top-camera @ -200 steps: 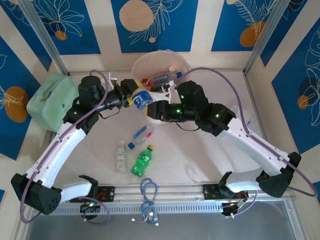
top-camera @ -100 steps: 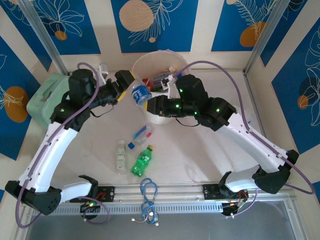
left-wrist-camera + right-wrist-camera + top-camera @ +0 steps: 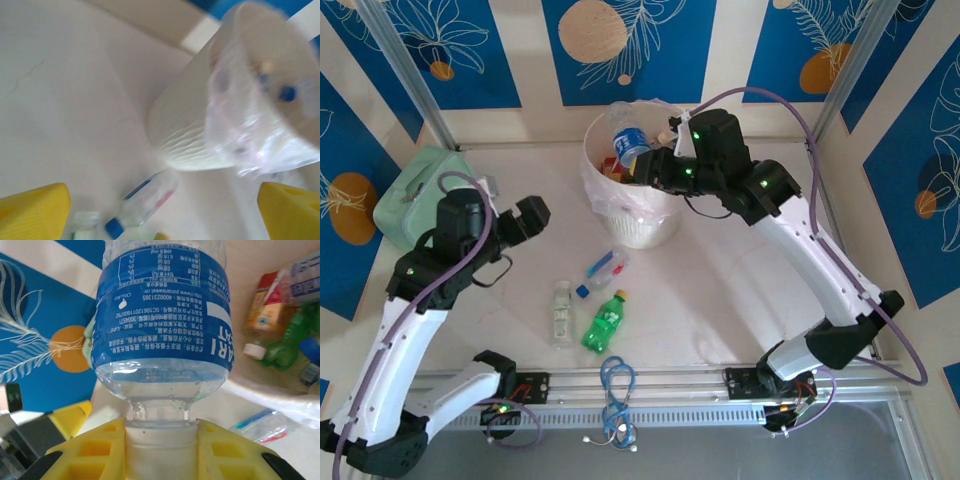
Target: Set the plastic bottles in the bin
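Note:
My right gripper (image 3: 655, 165) (image 3: 161, 450) is shut on the white cap of a clear plastic bottle with a blue label (image 3: 628, 145) (image 3: 162, 315). It holds that bottle over the far rim of the cream bin (image 3: 640, 228) (image 3: 270, 390). Inside the bin lie several bottles, among them a green one (image 3: 285, 347) and a brown-labelled one (image 3: 265, 312). My left gripper (image 3: 530, 215) stands open and empty to the left of the bin. On the table lie a clear bottle with a blue cap (image 3: 603, 270) (image 3: 142, 202), a clear white-capped bottle (image 3: 561, 310) and a green bottle (image 3: 605, 320).
A mint-green soft case (image 3: 415, 195) sits at the far left by the frame post. A blue cable (image 3: 617, 395) lies coiled at the near edge between the arm bases. The bin's thin liner (image 3: 255, 130) hangs over its rim.
My left gripper let go of the blue-labelled bottle and drew back to the left and nearer. My right gripper took that bottle by its cap and raised it over the bin.

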You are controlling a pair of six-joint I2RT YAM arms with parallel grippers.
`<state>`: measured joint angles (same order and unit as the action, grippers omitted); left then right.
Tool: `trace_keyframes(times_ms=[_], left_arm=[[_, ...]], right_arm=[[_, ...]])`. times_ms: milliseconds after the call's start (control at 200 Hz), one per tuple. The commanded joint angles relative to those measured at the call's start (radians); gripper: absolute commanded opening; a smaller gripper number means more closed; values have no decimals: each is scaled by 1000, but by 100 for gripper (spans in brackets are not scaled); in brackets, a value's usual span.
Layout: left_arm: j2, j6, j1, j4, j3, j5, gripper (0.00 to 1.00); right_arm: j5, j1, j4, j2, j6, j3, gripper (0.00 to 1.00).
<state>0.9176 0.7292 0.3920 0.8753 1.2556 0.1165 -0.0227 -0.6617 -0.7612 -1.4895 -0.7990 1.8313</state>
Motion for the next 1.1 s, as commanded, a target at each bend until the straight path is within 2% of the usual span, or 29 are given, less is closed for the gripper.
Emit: trace_keyframes(times_ms=[0, 145, 460, 600, 710, 805, 1095], left_arm=[[9, -2, -7, 90, -88, -25, 92], [-1, 42, -7, 70, -222, -110, 85], [-20, 81, 13, 44, -403, -141, 81], [-16, 105, 37, 27, -459, -140, 81], [2, 120, 54, 27, -491, -128, 81], [12, 131, 63, 28, -508, -119, 83], [44, 159, 102, 12, -536, -113, 87]], right_arm=[[-8, 28, -42, -45, 32, 61, 25], [4, 65, -77, -138, 46, 140, 25], [29, 86, -149, -322, 75, 286, 26], [31, 85, -166, -373, 75, 331, 36], [26, 83, -168, -389, 72, 345, 52], [27, 83, -170, -393, 72, 352, 61], [-43, 30, -223, -339, 106, 401, 64]])
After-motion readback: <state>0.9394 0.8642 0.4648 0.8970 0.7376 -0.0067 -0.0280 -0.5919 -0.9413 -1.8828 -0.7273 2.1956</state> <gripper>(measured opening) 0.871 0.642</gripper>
